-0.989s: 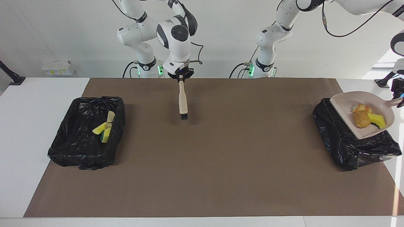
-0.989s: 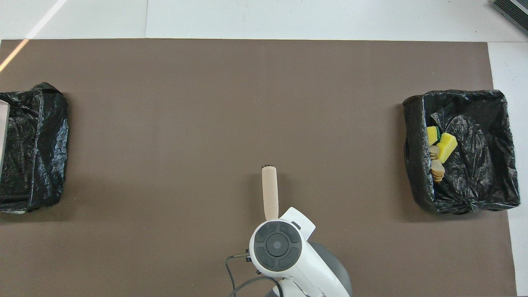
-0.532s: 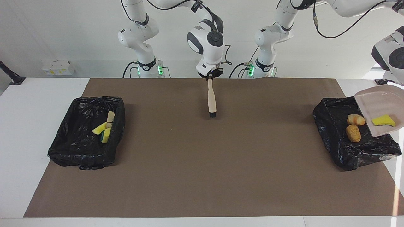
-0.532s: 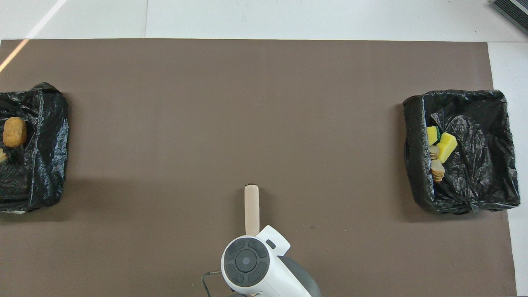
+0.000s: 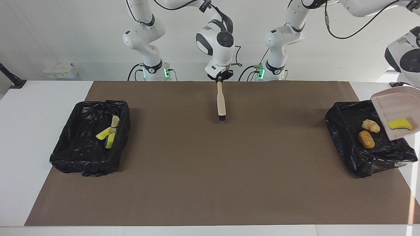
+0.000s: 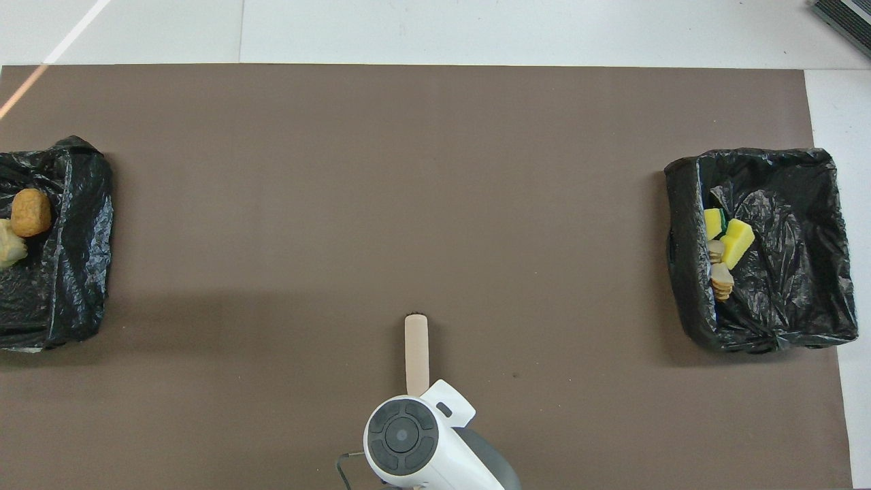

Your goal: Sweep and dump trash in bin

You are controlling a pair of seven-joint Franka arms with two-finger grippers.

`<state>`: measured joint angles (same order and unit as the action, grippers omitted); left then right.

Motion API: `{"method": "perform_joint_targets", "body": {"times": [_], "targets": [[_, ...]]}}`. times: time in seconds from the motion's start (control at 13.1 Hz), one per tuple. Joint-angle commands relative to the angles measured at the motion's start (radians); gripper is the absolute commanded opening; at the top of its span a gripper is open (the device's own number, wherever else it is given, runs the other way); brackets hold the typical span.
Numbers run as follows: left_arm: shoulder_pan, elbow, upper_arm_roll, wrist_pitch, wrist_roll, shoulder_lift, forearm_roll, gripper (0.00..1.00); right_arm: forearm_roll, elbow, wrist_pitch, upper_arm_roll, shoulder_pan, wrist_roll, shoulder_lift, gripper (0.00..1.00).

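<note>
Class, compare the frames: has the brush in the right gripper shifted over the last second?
Yes. In the facing view the brush, held by the right gripper, has shifted away from the bin at the right arm's end, toward the left arm's end.

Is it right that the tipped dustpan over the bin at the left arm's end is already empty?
Not quite. The facing view shows a yellow sponge piece still lying in the tipped dustpan over that bin; two bread lumps already lie in the bin.
</note>
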<state>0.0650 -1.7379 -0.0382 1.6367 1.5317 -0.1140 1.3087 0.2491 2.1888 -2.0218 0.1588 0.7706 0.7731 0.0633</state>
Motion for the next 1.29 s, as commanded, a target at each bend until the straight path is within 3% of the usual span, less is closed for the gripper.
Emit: {"method": "perform_joint_targets", "body": {"times": [0.0, 0.15, 0.23, 0.3, 0.61, 0.84, 0.99, 1.22], "targets": [[-0.050, -0.042, -0.015, -0.061, -0.033, 0.036, 0.029, 0.00, 0.018, 0.014, -0.023, -0.004, 0.006, -0.003, -0.004, 0.00], [-0.019, -0.035, -0.019, -0.028, -0.038, 0.034, 0.033, 0.00, 0.018, 0.013, -0.026, -0.004, 0.006, -0.003, 0.018, 0.00], [0.014, -0.035, -0.019, 0.018, -0.036, 0.034, 0.052, 0.00, 0.018, 0.003, -0.018, -0.005, 0.006, -0.003, 0.023, 0.22], [0.030, -0.034, -0.019, 0.061, -0.032, 0.037, 0.052, 0.00, 0.016, -0.004, -0.018, -0.005, 0.001, -0.005, 0.029, 0.99], [0.016, -0.015, -0.008, 0.081, -0.033, 0.065, -0.037, 0.00, 0.006, -0.089, 0.009, -0.018, -0.017, 0.009, 0.033, 1.00], [-0.007, 0.001, 0.012, 0.061, -0.041, 0.102, -0.257, 0.00, -0.002, -0.093, 0.058, -0.019, -0.155, -0.005, -0.090, 1.00], [-0.008, 0.003, 0.012, 0.060, -0.070, 0.134, -0.427, 0.00, -0.141, -0.093, 0.103, -0.021, -0.197, -0.014, -0.173, 1.00], [-0.016, 0.000, 0.060, -0.004, -0.160, 0.160, -0.561, 0.00, -0.335, -0.095, 0.143, -0.028, -0.298, -0.087, -0.258, 1.00]]}}
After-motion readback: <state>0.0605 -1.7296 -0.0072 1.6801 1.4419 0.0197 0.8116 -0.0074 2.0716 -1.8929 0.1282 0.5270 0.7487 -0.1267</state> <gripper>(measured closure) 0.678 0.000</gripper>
